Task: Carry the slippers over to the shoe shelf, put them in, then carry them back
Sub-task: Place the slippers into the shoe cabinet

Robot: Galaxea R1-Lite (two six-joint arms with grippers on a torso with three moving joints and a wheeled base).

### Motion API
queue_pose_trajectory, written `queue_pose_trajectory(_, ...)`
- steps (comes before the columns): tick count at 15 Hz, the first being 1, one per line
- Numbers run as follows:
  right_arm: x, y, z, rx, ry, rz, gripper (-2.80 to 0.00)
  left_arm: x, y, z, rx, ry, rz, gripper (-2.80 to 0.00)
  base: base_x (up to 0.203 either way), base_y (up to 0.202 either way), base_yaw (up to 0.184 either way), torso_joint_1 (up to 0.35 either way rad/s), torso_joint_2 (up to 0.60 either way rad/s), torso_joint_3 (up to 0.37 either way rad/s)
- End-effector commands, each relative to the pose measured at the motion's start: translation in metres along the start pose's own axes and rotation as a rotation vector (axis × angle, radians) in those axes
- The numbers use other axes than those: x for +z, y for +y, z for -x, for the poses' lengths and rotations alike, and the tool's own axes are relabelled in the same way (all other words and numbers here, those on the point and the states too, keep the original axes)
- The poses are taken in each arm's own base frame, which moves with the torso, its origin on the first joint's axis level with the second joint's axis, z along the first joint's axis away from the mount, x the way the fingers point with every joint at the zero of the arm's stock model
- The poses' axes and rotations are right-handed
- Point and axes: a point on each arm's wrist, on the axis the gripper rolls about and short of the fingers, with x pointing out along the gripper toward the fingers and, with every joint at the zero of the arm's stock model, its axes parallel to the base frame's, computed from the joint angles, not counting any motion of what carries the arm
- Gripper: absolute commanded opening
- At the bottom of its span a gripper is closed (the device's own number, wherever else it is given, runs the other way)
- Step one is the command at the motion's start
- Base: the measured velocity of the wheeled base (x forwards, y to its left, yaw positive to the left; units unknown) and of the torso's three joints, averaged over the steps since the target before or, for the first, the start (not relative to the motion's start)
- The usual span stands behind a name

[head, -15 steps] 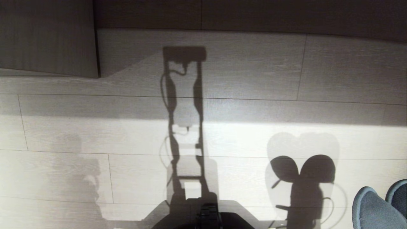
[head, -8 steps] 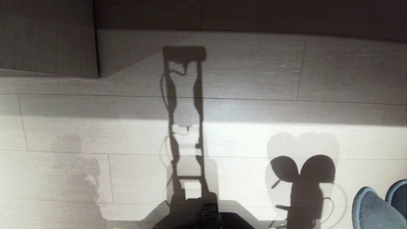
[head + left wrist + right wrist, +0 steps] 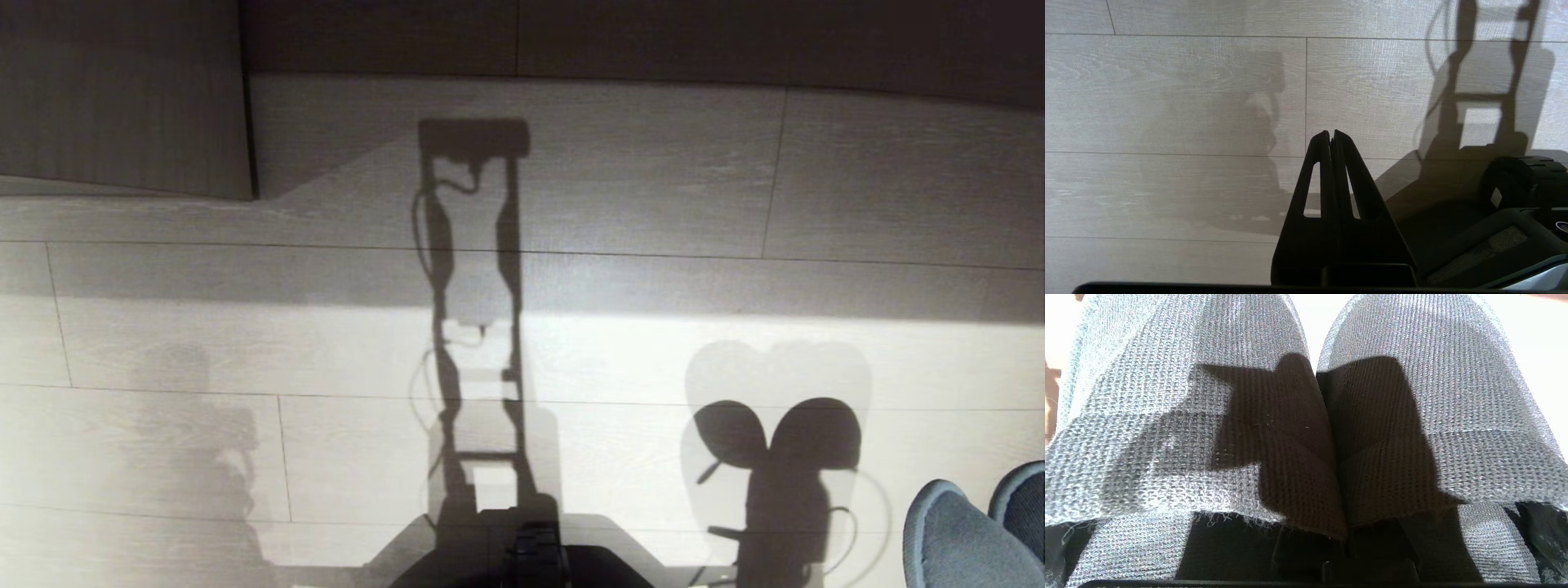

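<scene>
The slippers point(image 3: 971, 531) sat at the lower right corner of the head view, two rounded grey-blue knitted toes side by side, cut off by the frame edge and raised above the floor point(image 3: 653, 359). In the right wrist view the same pair filled almost the whole frame, the two uppers pressed together along a central seam where their inner edges met, with a dark shadow falling across that middle. The right end effector point(image 3: 1341, 549) lay at the bottom centre of that view, mostly buried under the fabric; its fingers were closed tight on the inner edges of the slippers, holding both together.

The left end effector point(image 3: 1331, 141) showed in the lower centre of the left wrist view, its two black fingers brought together to a point with no gap and nothing between them, hanging above pale wood-grain floor planks. The robot's dark base point(image 3: 1515, 196) occupied the lower right of that view.

In the head view the floor ran across the frame, bright in the lower half and shaded above. A darker wood-grain panel point(image 3: 122, 98) stood at the upper left, and a dark band crossed the top edge. The robot's shadow stretched up the centre, and the shadow of the held slippers lay at lower right.
</scene>
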Motion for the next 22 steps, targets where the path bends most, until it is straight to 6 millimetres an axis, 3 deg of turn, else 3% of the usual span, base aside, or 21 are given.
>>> queue_pose_trajectory(1, 0.0001, 0.0, -0.0002, 0.001, 0.002, 0.001, -2.8, 0.0001, 0.0, 0.0, 0.0, -0.001, 0.001, -2.8, 0.0, 0.0, 0.0, 0.0, 0.0, 0.0)
queue_pose_trajectory(22, -0.0004, 0.0, -0.0003, 0.001, 0.004, 0.001, -2.8, 0.0001, 0.0, 0.0, 0.0, 0.0, 0.001, -2.8, 0.0, 0.0, 0.0, 0.005, 0.0, 0.187)
